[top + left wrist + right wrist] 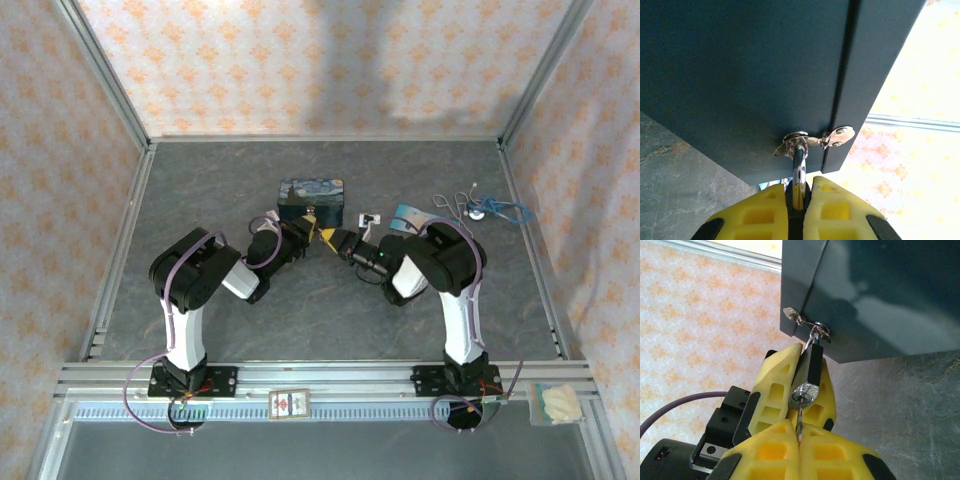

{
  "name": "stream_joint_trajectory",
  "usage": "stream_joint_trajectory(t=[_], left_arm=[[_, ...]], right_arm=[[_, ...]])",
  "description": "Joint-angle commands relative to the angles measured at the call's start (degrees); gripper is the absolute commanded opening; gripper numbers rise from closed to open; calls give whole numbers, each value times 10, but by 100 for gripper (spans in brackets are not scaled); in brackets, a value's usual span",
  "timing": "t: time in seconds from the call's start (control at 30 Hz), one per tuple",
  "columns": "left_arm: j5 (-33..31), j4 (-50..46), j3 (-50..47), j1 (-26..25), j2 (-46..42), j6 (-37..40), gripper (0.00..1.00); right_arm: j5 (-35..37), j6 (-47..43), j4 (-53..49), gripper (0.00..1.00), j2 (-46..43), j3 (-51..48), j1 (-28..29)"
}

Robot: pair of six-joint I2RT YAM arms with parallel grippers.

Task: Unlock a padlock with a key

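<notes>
The padlock [813, 363], a small dark block with a silvery keyhole end, hangs by its thin shackle [799, 167] from the hasp [801, 140] of the blue tin [311, 199]. My left gripper [796, 199] is shut on the padlock's body, its yellow fingers [773, 382] pressing both sides. The key [799, 421], a thin silvery blade, sits in the keyhole. My right gripper [799, 439] is shut on the key's lower end. In the top view the left gripper [307, 228] and the right gripper [336, 238] meet tip to tip just in front of the tin.
The tin's dark front face [880, 300] stands close ahead of both grippers. A stethoscope with blue tubing lies at the back right. A small white-and-black item [369, 219] and a pale blue object [404, 215] lie right of the tin.
</notes>
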Motion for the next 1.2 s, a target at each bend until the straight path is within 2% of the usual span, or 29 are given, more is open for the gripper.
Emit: stream_joint_trajectory(t=[0.0,0.23,0.53,0.63,0.73,0.87,1.17], left_arm=[[122,76,-10,-33,-48,21,0],[127,97,-30,-37,-53,22,0],[101,154,-10,-44,-25,-6,0],[96,142,3,-54,-22,3,0],[82,139,1,-59,-25,10,0],[78,144,-3,-60,-20,10,0],[86,115,6,-69,-25,29,0]], right_arm=[[19,-20,33,0,2,23,-24],[4,-34,12,0,11,30,-33],[26,-11,69,0,31,17,-18],[52,44,60,0,33,28,0],[95,97,98,0,31,16,13],[135,124,97,0,10,-5,15],[132,138,58,0,-13,19,33]])
